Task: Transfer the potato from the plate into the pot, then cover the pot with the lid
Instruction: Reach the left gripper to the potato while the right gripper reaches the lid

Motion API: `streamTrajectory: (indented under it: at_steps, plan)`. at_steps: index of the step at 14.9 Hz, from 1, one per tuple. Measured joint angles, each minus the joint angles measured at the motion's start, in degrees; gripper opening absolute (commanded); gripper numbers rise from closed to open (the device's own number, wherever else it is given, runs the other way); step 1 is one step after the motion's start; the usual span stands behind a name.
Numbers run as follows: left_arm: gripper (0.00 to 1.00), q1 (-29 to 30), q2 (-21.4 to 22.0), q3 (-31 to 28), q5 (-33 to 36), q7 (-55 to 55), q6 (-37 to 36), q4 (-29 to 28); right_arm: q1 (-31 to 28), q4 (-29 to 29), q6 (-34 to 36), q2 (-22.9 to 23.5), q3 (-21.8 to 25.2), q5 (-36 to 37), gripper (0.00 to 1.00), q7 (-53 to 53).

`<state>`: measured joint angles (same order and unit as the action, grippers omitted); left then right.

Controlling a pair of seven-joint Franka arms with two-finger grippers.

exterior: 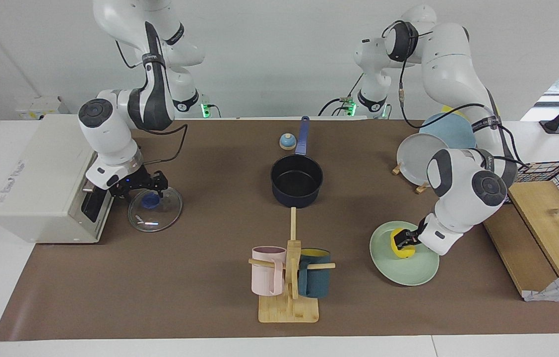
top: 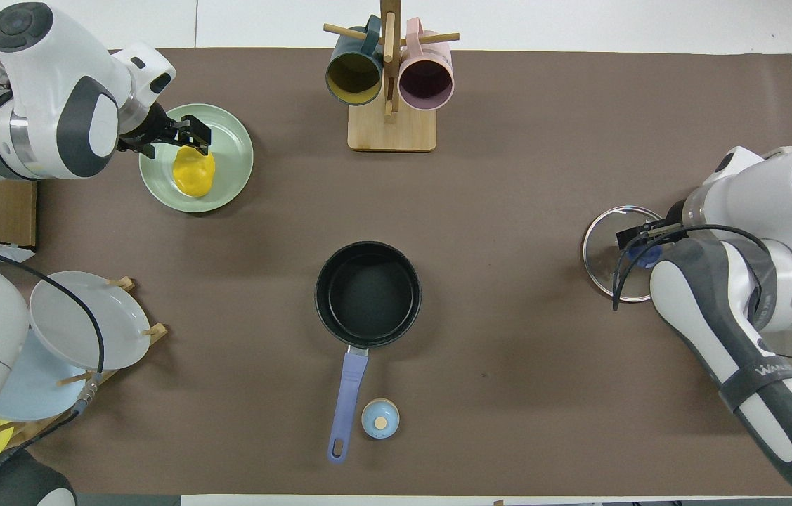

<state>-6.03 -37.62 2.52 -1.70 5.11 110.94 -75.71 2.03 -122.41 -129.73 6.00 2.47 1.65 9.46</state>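
Note:
The yellow potato (exterior: 403,252) (top: 193,176) lies on the mint-green plate (exterior: 408,275) (top: 234,151) toward the left arm's end of the table. My left gripper (exterior: 402,240) (top: 192,137) is low over the potato, its fingers open at the potato's top. The navy pot (exterior: 296,181) (top: 367,294) stands empty mid-table, its handle pointing toward the robots. The glass lid (exterior: 160,215) (top: 603,263) lies flat in front of the oven. My right gripper (exterior: 144,188) (top: 638,239) is open just above the lid's blue knob (exterior: 150,200).
A white toaster oven (exterior: 36,178) stands at the right arm's end. A mug rack (exterior: 289,277) (top: 388,105) stands farther from the robots than the pot. Upright plates in a rack (exterior: 420,151) (top: 86,320), a small bell-shaped knob (exterior: 287,142) (top: 380,419), and a wire basket with wooden boards (exterior: 547,218) are also here.

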Motion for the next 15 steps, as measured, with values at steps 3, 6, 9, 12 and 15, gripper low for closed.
streamTrajectory:
  at_steps: [3, 6, 9, 12, 15]
  plan:
    - [1.0, -0.17, 0.03, -0.01, 0.1, 0.0, 2.66, -2.09, 0.07, -2.79, -3.16, 0.41, -0.03, 0.0, 1.0, 0.0]
    - [1.0, -0.4, 0.3, -0.01, 0.12, 0.0, 5.27, -4.82, -0.16, -3.04, -3.91, 0.99, 0.07, 0.0, 1.0, 0.0]
    - [0.91, -0.5, 0.97, -0.01, 0.13, 0.0, 5.81, -6.11, -0.23, -3.45, -4.1, 1.06, 0.21, -0.01, 1.0, 0.0]
    - [0.24, -0.52, 1.62, 0.0, 0.14, 0.0, 6.25, -7.15, -0.23, -4.59, -6.34, 1.07, 0.25, -0.03, 1.0, 0.0]
    - [0.0, -0.64, 1.84, 0.0, 0.17, -0.02, 6.25, -7.21, -0.23, -5.38, -7.36, 1.07, 0.26, -0.04, 0.93, 0.0]
